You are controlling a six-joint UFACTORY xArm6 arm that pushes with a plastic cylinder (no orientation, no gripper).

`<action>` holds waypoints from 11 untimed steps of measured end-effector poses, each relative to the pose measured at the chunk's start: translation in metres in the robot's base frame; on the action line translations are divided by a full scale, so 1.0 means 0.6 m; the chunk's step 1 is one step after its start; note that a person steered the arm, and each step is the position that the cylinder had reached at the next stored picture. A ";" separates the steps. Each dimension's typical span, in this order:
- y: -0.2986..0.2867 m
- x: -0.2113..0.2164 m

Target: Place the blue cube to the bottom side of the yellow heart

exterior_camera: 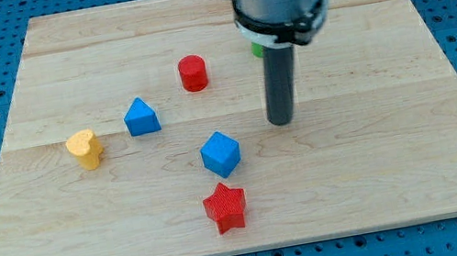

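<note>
Tip (281, 122) bare, no fingers, grasping nothing; blue cube (221, 153) lower-left.
Risk: angled push toward yellow heart (84, 148) clips red star (225, 207).

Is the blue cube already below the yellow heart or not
Not yet. The blue cube sits toward the view's right of the yellow heart, with my tip further right, apart.

Comes down from the view's top as a wide grey cylindrical body, ringed at its base by a black collar. Narrows below the collar into a straight dark rod, held upright with no visible tilt. Ends at my tip (281, 122), set down at board level directly beneath the collar. Carries no jaws or pads at the end.
</note>
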State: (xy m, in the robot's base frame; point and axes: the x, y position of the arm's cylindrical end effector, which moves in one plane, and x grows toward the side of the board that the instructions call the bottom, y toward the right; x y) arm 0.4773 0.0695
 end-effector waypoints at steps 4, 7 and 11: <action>-0.130 0.017; -0.264 0.031; -0.340 0.004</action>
